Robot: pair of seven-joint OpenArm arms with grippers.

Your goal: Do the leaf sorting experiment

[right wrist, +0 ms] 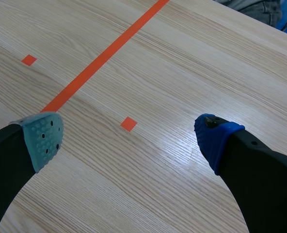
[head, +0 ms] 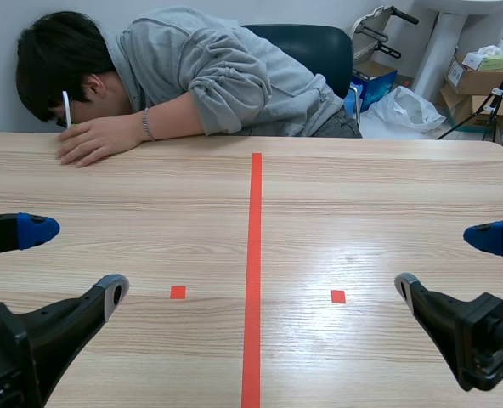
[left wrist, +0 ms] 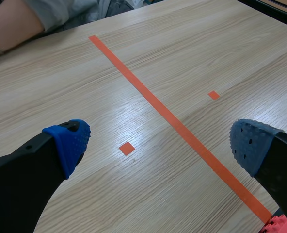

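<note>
No leaf or sorting item shows in any view. My left gripper (head: 69, 263) hovers low over the table's near left, open, with bare wood and an orange square mark between its fingers (left wrist: 68, 141). My right gripper (head: 447, 263) is at the near right, open as well, nothing between its pads (right wrist: 44, 136). In the left wrist view my left gripper (left wrist: 160, 145) spans the orange line; in the right wrist view my right gripper (right wrist: 129, 138) frames a square mark.
A person in a grey top (head: 226, 76) leans over the table's far edge, head down, hand (head: 98, 140) resting on the wood at the far left. The wooden table (head: 362, 204) carries an orange tape line down its middle. Boxes (head: 481, 81) stand behind at the right.
</note>
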